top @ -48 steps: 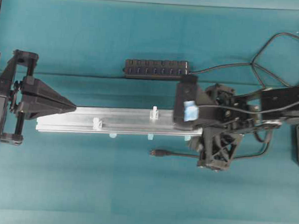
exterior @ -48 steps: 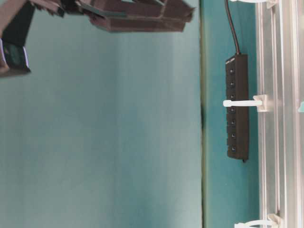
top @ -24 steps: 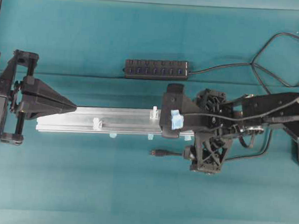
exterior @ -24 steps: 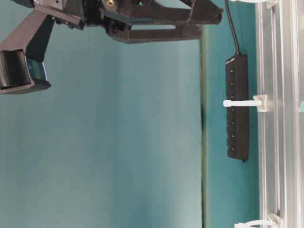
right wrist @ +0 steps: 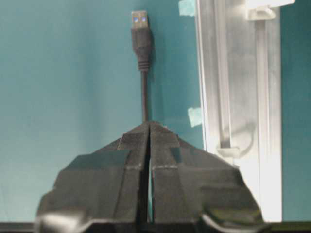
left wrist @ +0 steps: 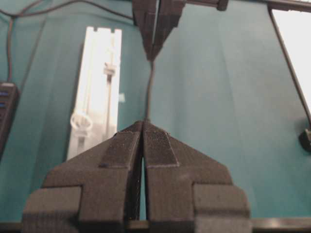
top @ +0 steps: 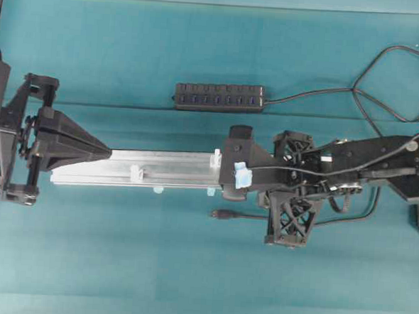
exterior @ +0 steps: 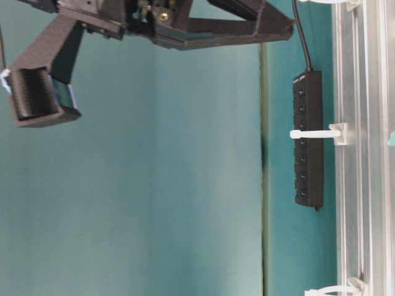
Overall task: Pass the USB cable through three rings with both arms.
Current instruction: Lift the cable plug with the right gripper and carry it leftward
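Note:
The USB cable (top: 245,216) lies flat on the teal cloth in front of the rail, its plug (top: 220,214) pointing left. My right gripper (top: 233,165), with blue tape on it, hangs high over the rail's right part (exterior: 37,92), shut and empty. In the right wrist view its tip (right wrist: 148,124) lines up with the cable and plug (right wrist: 140,29) below. My left gripper (top: 109,151) is shut and empty at the rail's left end (left wrist: 144,122). Two rings (top: 135,172) (top: 216,157) stand on the rail (top: 173,165). The right arm hides a third.
A black multi-port hub (top: 219,97) lies behind the rail, its cord curling off to the right (top: 371,74). Small pale blue tabs (top: 158,190) stick out along the rail's front edge. Black frame posts stand at both table ends.
My right arm has moved left along the rail and its jaws have gone from open to shut. The left gripper has edged slightly right. The cable lies where it was.

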Robot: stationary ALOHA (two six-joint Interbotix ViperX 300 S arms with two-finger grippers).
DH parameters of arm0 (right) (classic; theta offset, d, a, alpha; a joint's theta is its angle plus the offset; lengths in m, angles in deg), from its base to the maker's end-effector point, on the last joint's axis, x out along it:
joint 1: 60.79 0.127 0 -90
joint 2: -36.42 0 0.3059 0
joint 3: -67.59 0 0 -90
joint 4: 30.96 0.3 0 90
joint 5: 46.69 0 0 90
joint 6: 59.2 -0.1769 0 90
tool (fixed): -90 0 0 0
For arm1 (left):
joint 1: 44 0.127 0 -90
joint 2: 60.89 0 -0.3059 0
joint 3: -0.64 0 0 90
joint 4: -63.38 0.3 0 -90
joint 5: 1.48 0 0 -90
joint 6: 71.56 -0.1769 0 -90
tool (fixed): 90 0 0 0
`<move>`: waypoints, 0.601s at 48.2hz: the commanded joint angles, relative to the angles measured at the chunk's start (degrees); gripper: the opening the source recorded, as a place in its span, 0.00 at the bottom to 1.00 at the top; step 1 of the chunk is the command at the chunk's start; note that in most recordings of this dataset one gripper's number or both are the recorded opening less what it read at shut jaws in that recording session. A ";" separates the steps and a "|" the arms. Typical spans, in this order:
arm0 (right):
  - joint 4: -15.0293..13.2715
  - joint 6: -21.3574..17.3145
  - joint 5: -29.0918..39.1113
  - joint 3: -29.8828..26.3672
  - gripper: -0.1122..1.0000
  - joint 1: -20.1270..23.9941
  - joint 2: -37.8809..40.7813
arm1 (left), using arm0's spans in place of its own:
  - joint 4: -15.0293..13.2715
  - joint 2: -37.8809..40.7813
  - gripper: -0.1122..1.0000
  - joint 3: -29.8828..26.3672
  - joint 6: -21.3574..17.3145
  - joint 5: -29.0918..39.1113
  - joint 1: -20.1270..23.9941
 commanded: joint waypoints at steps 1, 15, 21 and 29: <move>-0.09 0.00 -0.26 -0.97 0.00 0.18 0.09 | 0.18 0.18 0.12 -1.41 0.09 -0.62 0.35; -0.09 0.00 -1.85 -1.14 0.00 0.18 0.88 | 0.18 1.49 0.53 -1.32 3.60 -0.53 0.26; 0.26 -0.35 -1.23 -1.14 0.00 0.18 0.97 | 0.18 1.67 0.85 -1.32 3.87 -0.26 -0.26; 0.35 -0.26 -0.35 -1.14 0.02 0.18 1.23 | 0.44 1.32 0.74 -0.97 1.23 0.53 -0.53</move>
